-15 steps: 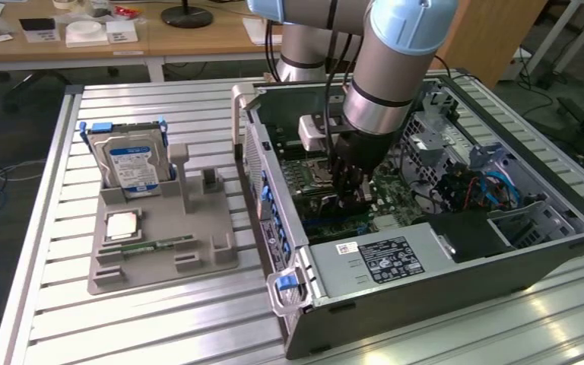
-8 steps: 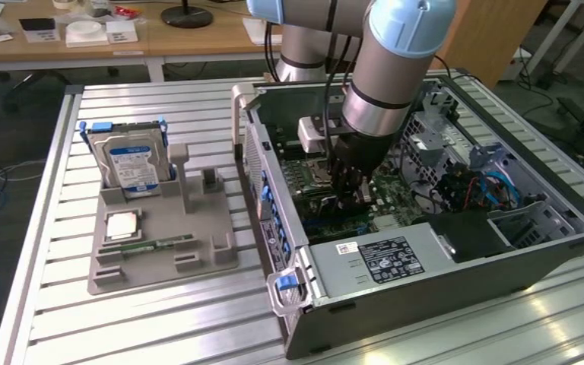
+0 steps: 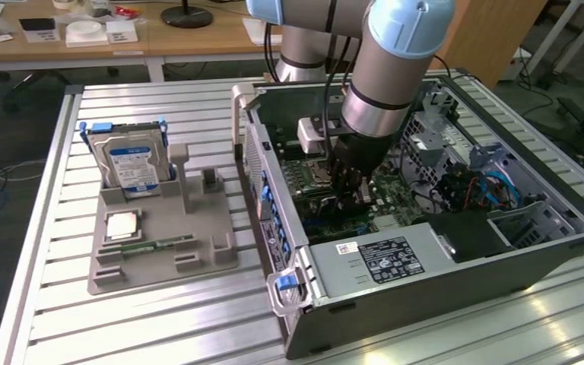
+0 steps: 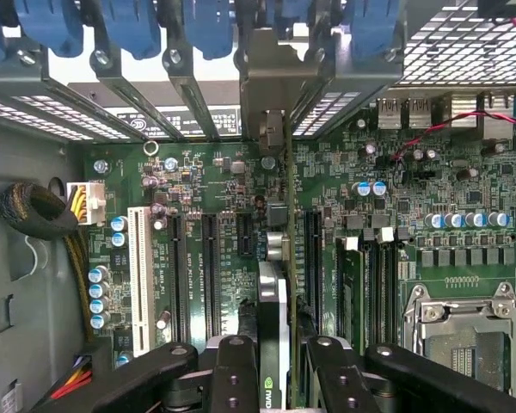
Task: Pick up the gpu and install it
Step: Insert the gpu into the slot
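Black-faced and edge-on, the gpu (image 4: 273, 344) stood pinched between the fingers (image 4: 233, 379) of the gripper (image 3: 351, 199), low over the green motherboard (image 4: 206, 258) inside the open computer case (image 3: 444, 289); on the exterior view's left, a grey holder (image 3: 160, 251) carried the hard drive (image 3: 130, 163), well apart.

Ribbed bare-metal table (image 3: 58, 228); matt grey plastic holder (image 3: 160, 258); glossy green motherboard (image 4: 224, 189); matt black jaws.
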You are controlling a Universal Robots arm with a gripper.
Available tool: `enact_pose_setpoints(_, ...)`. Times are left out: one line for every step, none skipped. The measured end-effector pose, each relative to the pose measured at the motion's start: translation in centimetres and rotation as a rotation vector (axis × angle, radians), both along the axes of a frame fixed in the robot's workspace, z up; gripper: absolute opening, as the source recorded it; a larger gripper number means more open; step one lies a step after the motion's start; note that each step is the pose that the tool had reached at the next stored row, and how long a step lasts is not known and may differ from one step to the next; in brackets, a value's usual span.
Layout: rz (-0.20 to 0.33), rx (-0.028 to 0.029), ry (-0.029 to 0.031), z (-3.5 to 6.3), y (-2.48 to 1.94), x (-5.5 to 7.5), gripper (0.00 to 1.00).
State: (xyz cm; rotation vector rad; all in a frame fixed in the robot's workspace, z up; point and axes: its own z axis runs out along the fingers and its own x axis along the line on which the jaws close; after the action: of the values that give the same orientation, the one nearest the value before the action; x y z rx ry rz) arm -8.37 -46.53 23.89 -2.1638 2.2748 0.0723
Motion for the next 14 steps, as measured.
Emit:
enact_pose_setpoints(0.0, 0.0, -0.0001, 0.0, 0.0, 0.0, 0.27)
enact_pose_setpoints(0.0, 0.0, 0.0, 0.0, 0.0, 0.0, 0.27)
enact_pose_setpoints(0.0, 0.0, 0.0, 0.0, 0.0, 0.0, 0.27)
enact_pose_setpoints(0.0, 0.0, 0.0, 0.0, 0.0, 0.0, 0.27)
enact_pose_setpoints(0.0, 0.0, 0.0, 0.0, 0.0, 0.0, 0.27)
enact_pose_setpoints(0.0, 0.0, -0.0001, 0.0, 0.0, 0.0, 0.27)
enact_pose_setpoints(0.0, 0.0, 0.0, 0.0, 0.0, 0.0, 0.27)
enact_pose_setpoints(0.0, 0.0, 0.0, 0.0, 0.0, 0.0, 0.27)
enact_pose_setpoints(0.0, 0.0, 0.0, 0.0, 0.0, 0.0, 0.27)
enact_pose_setpoints(0.0, 0.0005, 0.0003, -0.01, 0.0, -0.01, 0.27)
enact_pose_setpoints(0.0, 0.0005, 0.0, -0.02, 0.0, -0.01, 0.28)
enact_pose_setpoints(0.0, 0.0006, -0.0003, -0.03, 0.01, -0.01, 0.34)
enact_pose_setpoints(0.0, 0.0002, -0.0001, -0.01, 0.01, -0.01, 0.34)
enact_pose_setpoints(0.0, 0.0001, 0.0, 0.0, 0.0, -0.01, 0.34)
